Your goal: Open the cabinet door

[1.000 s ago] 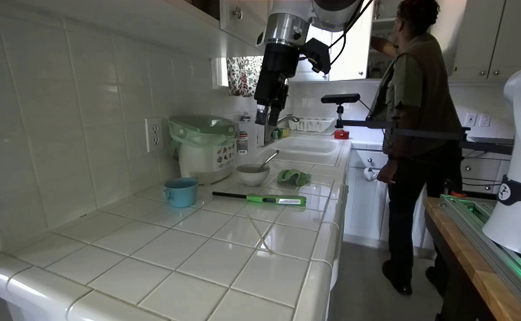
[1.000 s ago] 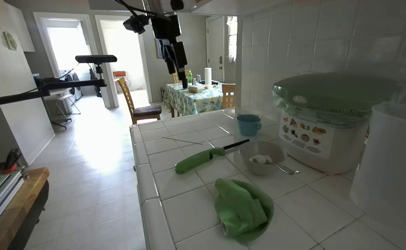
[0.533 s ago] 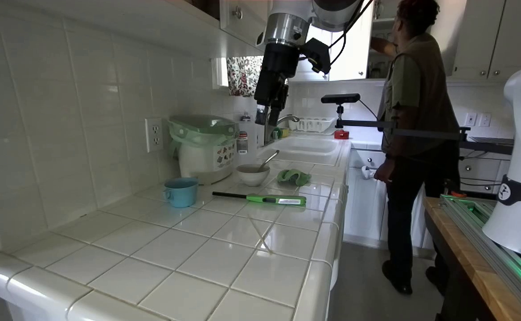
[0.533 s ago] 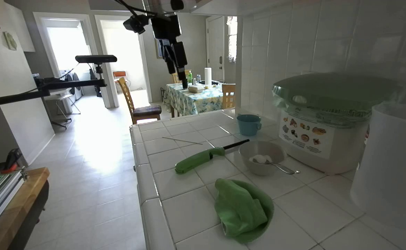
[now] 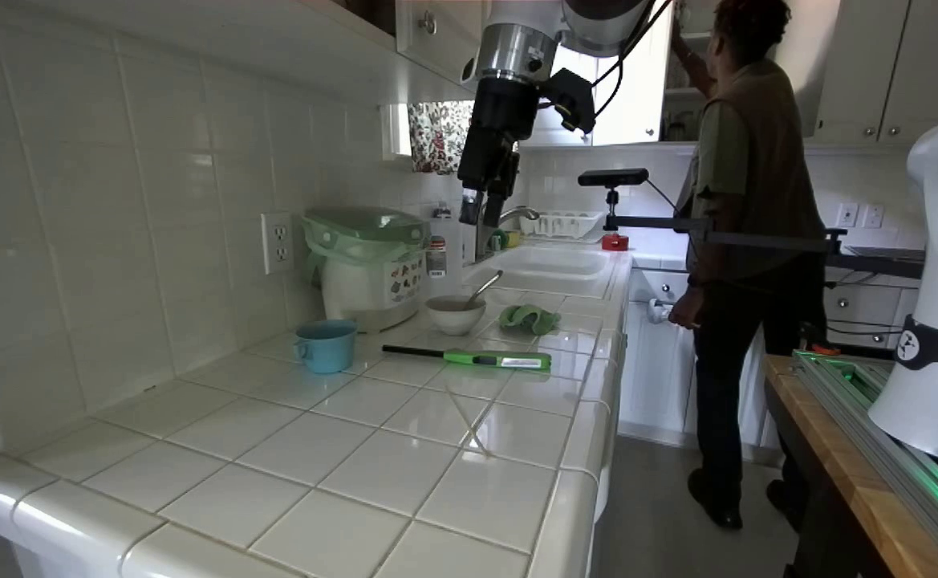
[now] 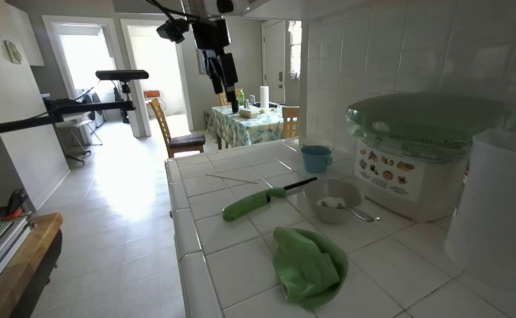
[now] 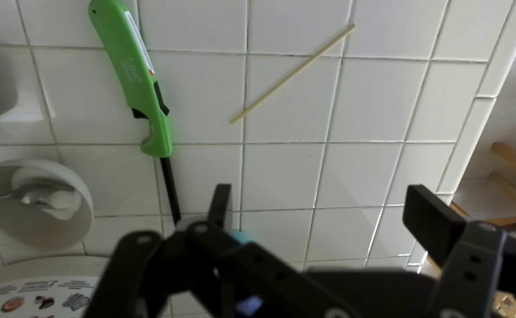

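Closest to us, in the wrist view, the gripper (image 7: 318, 196) is released: fingers (image 7: 432, 211) spread wide above the tiled counter (image 7: 359, 174). In both exterior views we've got the arm (image 5: 511, 52) hanging in from the top edge, wrist pointing down & a bit off vert., fingertips well clear of the counter.

Containers, nearest 1st, in an exterior view: blue cup (image 5: 326, 349) w/ handle, upright; we can't see inside. Then the bowl (image 5: 454, 319), metal spoon (image 5: 485, 288) leaning on its rim; wrist view shows us sth white (image 7: 65, 201) in it, can't ID. Just beside: white bin (image 5: 360, 295) w/ pictured label, green lid (image 5: 368, 221) on, so contents hidden.

The cabinet door (image 5: 446, 44), same view: up on the wall over the counter, partly behind the arm from this angle. White-painted, small round knob (image 5: 428, 22) low down. We only get the lower part, top's out of view. Dark opening (image 5: 371, 10) next to it on the near side. Can't tell if door's closed all the way. Fingertips hang lower than its bottom edge.

Far end: person (image 5: 757, 168) standing, turned mostly away, at a wall cupboard (image 5: 681, 95) w/ shelves.
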You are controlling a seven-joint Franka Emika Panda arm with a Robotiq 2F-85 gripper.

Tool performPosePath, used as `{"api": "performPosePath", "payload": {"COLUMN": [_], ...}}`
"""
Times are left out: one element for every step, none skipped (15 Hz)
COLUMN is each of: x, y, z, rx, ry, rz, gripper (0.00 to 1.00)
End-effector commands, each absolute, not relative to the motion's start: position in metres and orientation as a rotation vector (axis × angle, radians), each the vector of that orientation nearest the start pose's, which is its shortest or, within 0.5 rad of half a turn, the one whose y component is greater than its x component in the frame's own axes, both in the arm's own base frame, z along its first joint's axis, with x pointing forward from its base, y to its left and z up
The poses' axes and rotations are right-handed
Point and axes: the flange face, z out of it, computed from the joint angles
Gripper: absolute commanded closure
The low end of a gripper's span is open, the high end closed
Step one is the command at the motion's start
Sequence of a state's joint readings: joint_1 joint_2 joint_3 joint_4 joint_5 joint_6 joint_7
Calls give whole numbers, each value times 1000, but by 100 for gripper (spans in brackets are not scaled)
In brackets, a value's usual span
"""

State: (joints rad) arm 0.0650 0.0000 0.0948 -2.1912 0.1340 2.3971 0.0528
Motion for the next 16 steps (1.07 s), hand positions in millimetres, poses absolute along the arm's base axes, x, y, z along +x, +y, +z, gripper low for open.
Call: {"api": "performPosePath", "payload": {"x": [544,544,544,544,544,544,550,554,557,558,559,559,559,559,559,559], "y": [89,89,89,89,89,89,90,92,93,93,93,93,93,93,93,93], "z": [407,407,407,407,407,407,415,423,426,425,423,421,421,421,421,421], "rx": [-3006,-3006,-3006,-3006,-3006,-3009,-3026,-3032,-3035,-3036,-3037,-3038,-3039,-3039,-3038,-3038], "ry": [-27,-27,-27,-27,-27,-33,-55,-58,-60,-61,-61,-61,-61,-61,-61,-61], "rz": [-292,-292,-292,-292,-292,-298,-333,-359,-368,-365,-360,-355,-353,-354,-354,-355], "gripper": [0,0,0,0,0,0,0,0,0,0,0,0,0,0,0,0]}}
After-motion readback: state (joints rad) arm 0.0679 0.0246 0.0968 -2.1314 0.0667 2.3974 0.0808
